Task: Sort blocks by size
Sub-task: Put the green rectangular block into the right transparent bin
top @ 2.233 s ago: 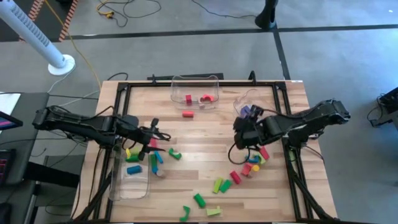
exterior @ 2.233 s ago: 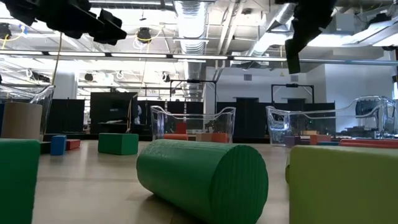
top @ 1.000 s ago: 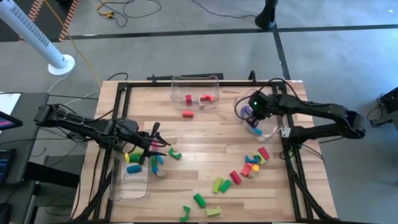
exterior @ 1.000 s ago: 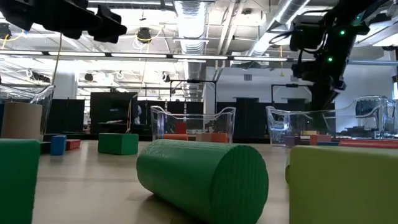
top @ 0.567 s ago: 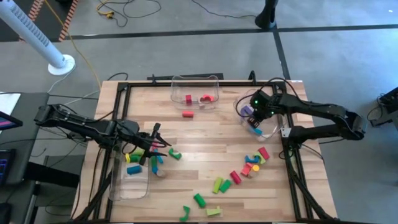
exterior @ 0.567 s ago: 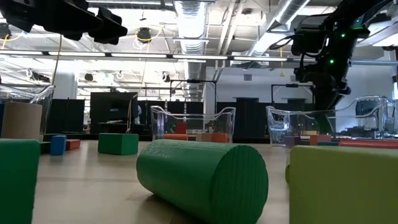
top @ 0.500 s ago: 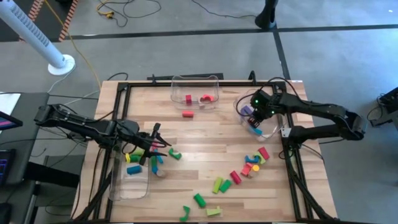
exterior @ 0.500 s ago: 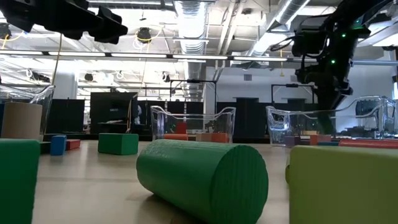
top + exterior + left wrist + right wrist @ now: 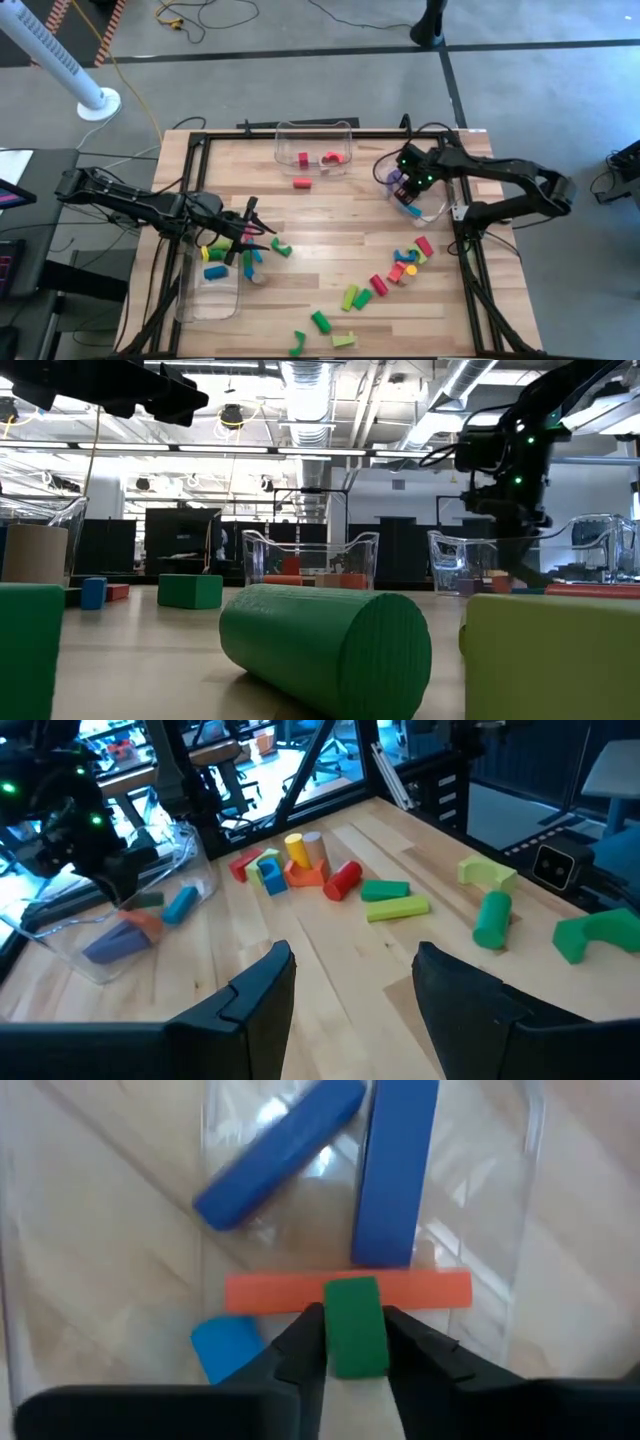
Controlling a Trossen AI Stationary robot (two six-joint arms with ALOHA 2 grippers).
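My right gripper (image 9: pixel 409 186) reaches down into the clear bin (image 9: pixel 428 208) at the table's right. It is shut on a small green block (image 9: pixel 355 1325). Under it in the bin lie an orange bar (image 9: pixel 425 1290), two blue bars (image 9: pixel 280 1150) (image 9: pixel 395 1175) and a short blue piece (image 9: pixel 225 1348). My left gripper (image 9: pixel 350 960) hangs open at the table's left (image 9: pixel 255 232), with nothing between its fingers. Loose blocks lie on the wood: a mixed cluster (image 9: pixel 405 262) and green ones (image 9: pixel 350 297). My right gripper pinches the green block's two opposite sides (image 9: pixel 330 1335) between its two fingers. The fingers come from above, pointing steeply down. The block sits just over the orange bar; whether it touches the bar, I cannot tell.
A second clear bin (image 9: pixel 315 150) at the far edge holds red and pink blocks. A third (image 9: pixel 210 288) lies at the left, with blocks beside my left gripper. A black frame (image 9: pixel 470 270) rims the table. A green cylinder (image 9: pixel 325 640) lies near the front edge.
My right gripper has sunk deeper into the right bin and shifted a little toward the table's right, carrying the green block down with it.
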